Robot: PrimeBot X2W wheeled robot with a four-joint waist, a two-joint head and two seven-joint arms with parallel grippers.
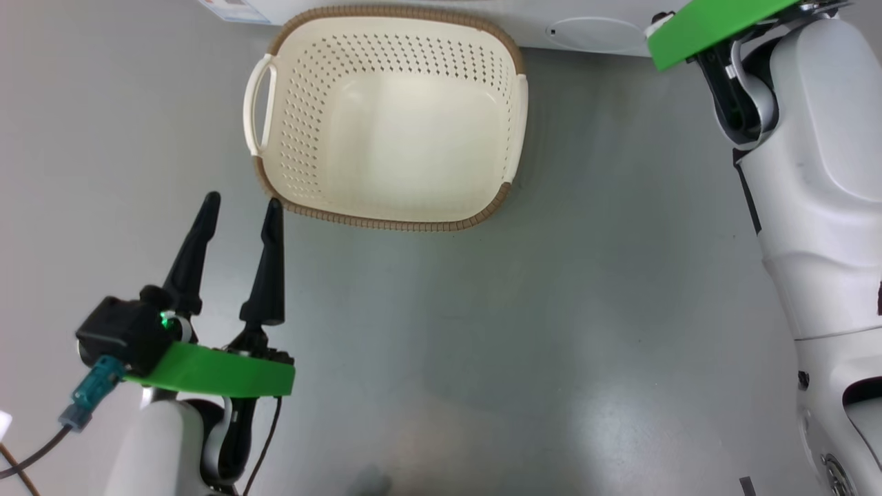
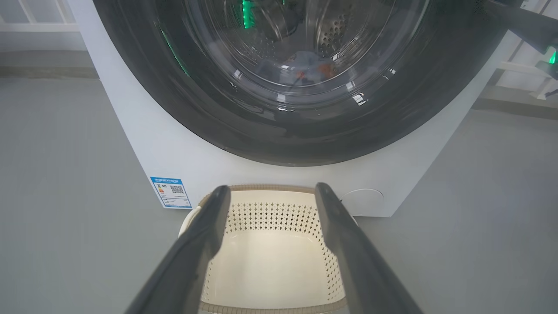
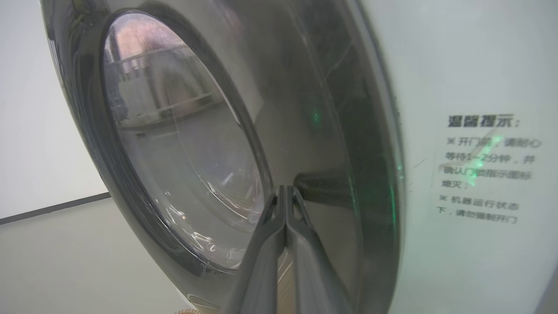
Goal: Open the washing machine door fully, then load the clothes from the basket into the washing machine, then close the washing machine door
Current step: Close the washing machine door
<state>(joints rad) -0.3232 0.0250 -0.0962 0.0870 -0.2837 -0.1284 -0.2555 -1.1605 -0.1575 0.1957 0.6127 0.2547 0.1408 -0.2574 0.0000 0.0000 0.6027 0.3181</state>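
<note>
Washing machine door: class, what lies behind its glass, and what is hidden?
Behind the washing machine door the perforated steel drum shows, with light-blue, orange-spotted clothes at its bottom. Reflections and the black rim cover the rest.

A smooth, glossy grey floor carries soft pale reflections. At the floor's far edge in the right wrist view rises a plain white wall, with a thin dark skirting strip where it meets the floor. Above the floor's far left edge in the left wrist view stands a white window frame.
</note>
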